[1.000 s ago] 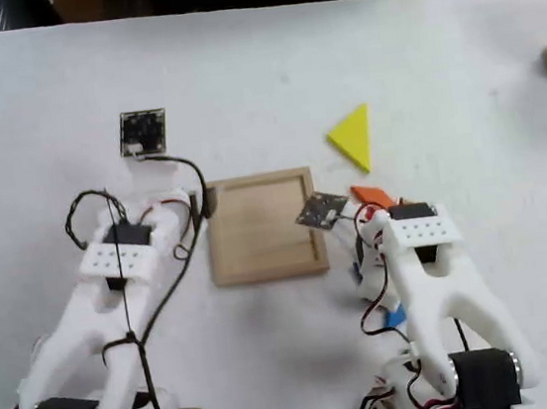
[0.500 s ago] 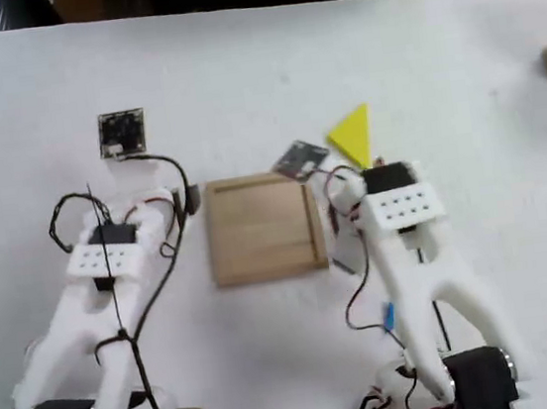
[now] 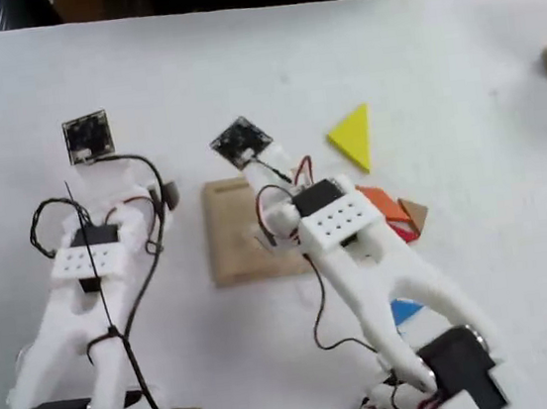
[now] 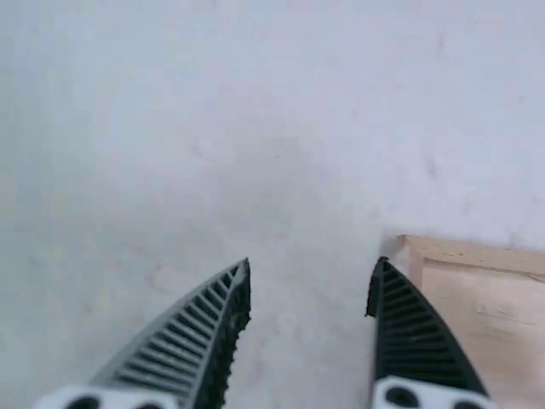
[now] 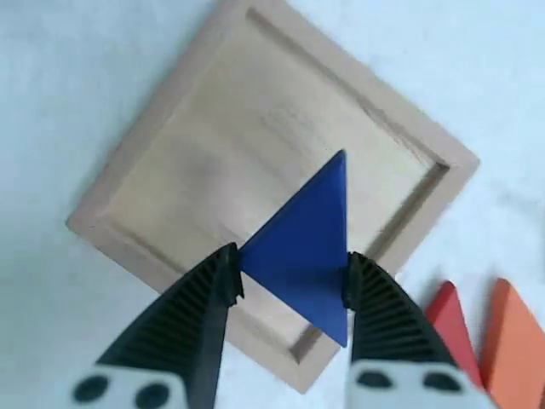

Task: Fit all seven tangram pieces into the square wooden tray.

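On the white table (image 3: pixel 434 45), in the middle, the square wooden tray (image 3: pixel 226 240), bare wood inside. Right above it, the right gripper (image 5: pixel 291 260), pinching a dark blue triangle (image 5: pixel 306 247) by two edges. Just left of the tray's far left corner, the left gripper (image 4: pixel 312 264), fingers spread apart over the table. Far right of the tray, a yellow triangle (image 3: pixel 353 136). Nearer, bunched close together, an orange piece (image 3: pixel 381 201), a brown piece (image 3: pixel 414 213) and a red piece (image 3: pixel 404 231). Nearest, beside the right arm, a light blue piece (image 3: pixel 406 310).

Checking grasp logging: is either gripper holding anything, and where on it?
Right gripper holds the blue triangle, pinched across it: one finger at a corner, the other on the opposite edge. Left gripper is open, holding nothing.
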Controlling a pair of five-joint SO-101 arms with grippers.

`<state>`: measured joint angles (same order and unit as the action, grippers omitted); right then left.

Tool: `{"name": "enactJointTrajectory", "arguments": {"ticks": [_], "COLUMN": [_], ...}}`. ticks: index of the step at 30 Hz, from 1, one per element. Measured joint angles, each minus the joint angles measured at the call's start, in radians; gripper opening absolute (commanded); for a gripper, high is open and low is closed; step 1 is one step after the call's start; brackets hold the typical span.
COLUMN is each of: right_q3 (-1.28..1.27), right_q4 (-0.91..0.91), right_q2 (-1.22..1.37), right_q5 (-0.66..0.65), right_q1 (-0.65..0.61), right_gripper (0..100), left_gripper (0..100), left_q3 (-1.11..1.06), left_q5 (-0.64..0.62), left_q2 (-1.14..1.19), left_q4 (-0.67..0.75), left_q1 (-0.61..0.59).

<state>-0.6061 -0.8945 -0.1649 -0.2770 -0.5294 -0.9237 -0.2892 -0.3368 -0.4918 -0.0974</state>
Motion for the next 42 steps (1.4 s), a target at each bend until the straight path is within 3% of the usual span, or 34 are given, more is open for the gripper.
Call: {"name": "enactJointTrajectory", "arguments": {"ticks": [5,12,21,25,28,33,36,42], "right_q3": [0.068,0.245,0.387,0.391,0.381,0.362,0.362,0.362], "right_q4": [0.066,-0.005,-0.184,-0.224,-0.178,-0.023,0.046,0.114], "right_q2": [0.178,0.364,0.393,0.338,0.330,0.351,0.382,0.456], "right_q5": [-0.005,-0.008,-0.011,0.052,0.124,0.157,0.157,0.157], "right_q1": [-0.075,-0.077,-0.081,-0.075,-0.037,0.023,0.061,0.087], "right_gripper": [10.3,25.5,25.5,25.4,21.5,0.5,5.8,5.3], "left_gripper": [23,23,23,23,23,23,23,23], "left_q3": [0.000,0.000,0.000,0.000,0.000,0.000,0.000,0.000], "left_q5": [0.000,0.000,0.000,0.000,0.000,0.000,0.000,0.000], "left_q2": [0.000,0.000,0.000,0.000,0.000,0.000,0.000,0.000], "left_q4": [0.000,0.000,0.000,0.000,0.000,0.000,0.000,0.000], "left_q1": [0.000,0.000,0.000,0.000,0.000,0.000,0.000,0.000]}}
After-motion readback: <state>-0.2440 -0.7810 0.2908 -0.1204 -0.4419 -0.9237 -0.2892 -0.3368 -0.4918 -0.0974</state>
